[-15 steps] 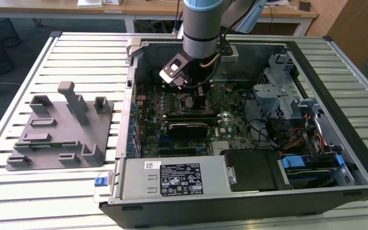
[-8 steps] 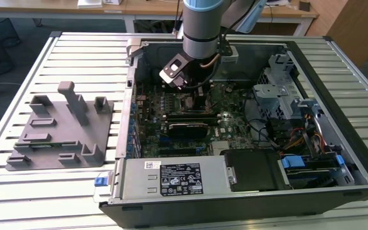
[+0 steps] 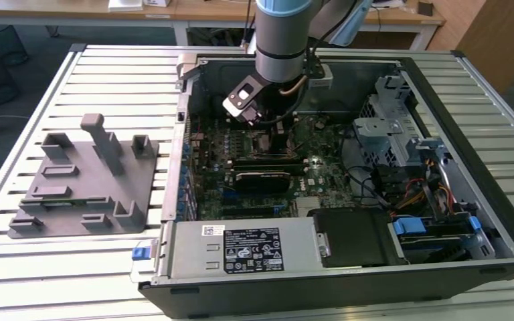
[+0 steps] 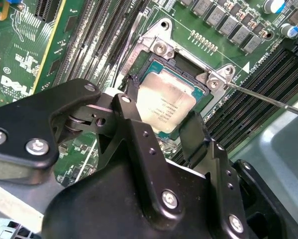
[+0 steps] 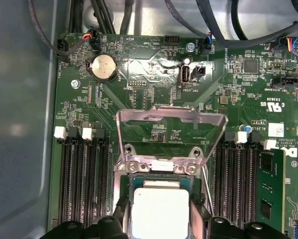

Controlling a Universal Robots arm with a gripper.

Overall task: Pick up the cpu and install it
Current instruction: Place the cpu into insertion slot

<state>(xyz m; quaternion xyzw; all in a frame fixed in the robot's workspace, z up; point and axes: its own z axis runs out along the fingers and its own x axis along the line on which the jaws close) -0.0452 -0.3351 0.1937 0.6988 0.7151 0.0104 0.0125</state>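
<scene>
Since the cpu (image 4: pixel 166 99) lies at the socket (image 4: pixel 181 62) under the gripper (image 4: pixel 162 105), and I cannot tell whether it is clamped or freed, risk: chip askew, a push or drag bends socket pins.

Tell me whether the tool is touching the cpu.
Cannot tell. In the second wrist view the tool straddles the cpu on two sides, but neither contact nor a gap shows plainly.
</scene>
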